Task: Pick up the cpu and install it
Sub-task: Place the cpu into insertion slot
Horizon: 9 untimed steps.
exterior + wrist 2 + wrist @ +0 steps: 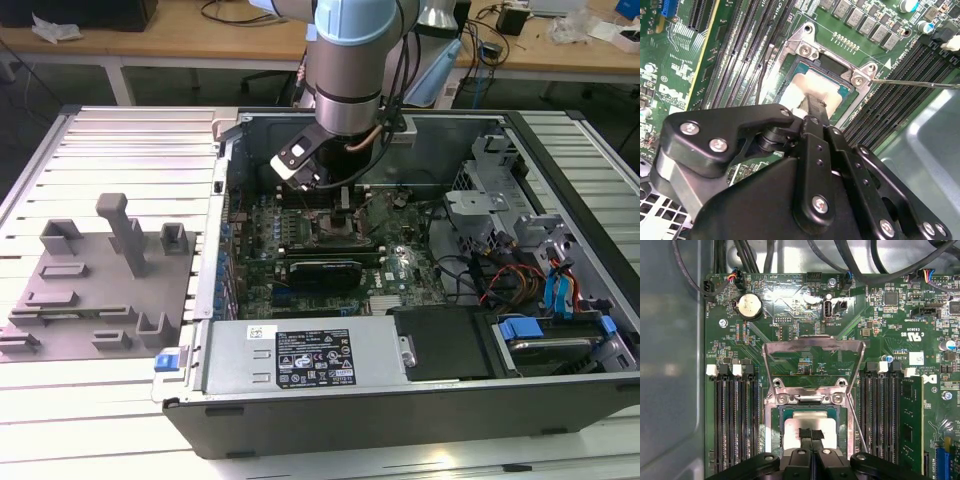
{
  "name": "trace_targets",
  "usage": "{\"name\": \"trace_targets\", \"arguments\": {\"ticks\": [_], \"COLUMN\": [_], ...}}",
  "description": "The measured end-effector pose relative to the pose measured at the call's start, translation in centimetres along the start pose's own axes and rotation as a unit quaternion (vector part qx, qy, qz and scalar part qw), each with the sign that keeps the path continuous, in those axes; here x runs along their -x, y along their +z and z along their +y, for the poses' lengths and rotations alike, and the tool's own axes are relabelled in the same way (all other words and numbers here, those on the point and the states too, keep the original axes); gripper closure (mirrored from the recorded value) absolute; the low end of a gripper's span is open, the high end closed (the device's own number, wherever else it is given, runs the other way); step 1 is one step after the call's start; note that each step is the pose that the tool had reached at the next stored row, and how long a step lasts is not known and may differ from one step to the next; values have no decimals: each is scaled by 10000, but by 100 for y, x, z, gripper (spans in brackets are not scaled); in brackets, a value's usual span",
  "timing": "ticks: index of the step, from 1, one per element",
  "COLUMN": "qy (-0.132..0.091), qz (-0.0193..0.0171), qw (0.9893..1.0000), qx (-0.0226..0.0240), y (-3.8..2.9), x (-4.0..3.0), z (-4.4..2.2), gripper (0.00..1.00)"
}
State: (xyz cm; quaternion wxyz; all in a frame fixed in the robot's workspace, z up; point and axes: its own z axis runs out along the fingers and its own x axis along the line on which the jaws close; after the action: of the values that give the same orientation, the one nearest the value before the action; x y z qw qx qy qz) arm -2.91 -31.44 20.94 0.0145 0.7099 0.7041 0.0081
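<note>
- Closest in, the gripper (812,436) has its two black fingers pinched together with no gap between them, and they come straight down over the CPU socket (810,398).
- The closed tips sit over the middle of the cpu (795,430); I can't tell whether they actually press on it.
- In the second wrist view the gripper (813,107) hides part of the cpu (815,85), whose silvery top lies flat and square inside the socket (807,47).
- So the cpu is down in the socket, its dark rim lined up with the frame all round.
- The load plate (812,346) is swung up and open, standing off the socket's hinge edge and covering nothing.
- A thin retention lever (858,427) slants up just beside the socket, and in the second wrist view the lever (920,83) runs out from the socket's corner.
- Empty memory slots (735,415) flank the socket on both sides, and one memory module (910,415) stands seated in the bank past the lever.
- Further out from the socket, beyond the open plate, a coin cell battery (750,306) sits on the green motherboard (790,305).
- In the exterior view the arm (345,60) drops vertically into the open computer case (400,415), with the gripper (343,200) right above the socket.
- A black expansion card (322,270) lies on the board between the socket and the power supply (300,355).
- Well away from the socket, outside the case on the exterior view's left, a grey fixture (100,290) rests on the slatted table (130,130).
</note>
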Motion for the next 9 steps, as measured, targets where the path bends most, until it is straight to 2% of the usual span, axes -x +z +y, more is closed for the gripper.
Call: {"name": "trace_targets", "arguments": {"ticks": [9], "qy": [0], "qz": [0], "qw": [10000], "qx": [2], "y": [35], "x": [-1], "z": [-1], "gripper": [89]}}
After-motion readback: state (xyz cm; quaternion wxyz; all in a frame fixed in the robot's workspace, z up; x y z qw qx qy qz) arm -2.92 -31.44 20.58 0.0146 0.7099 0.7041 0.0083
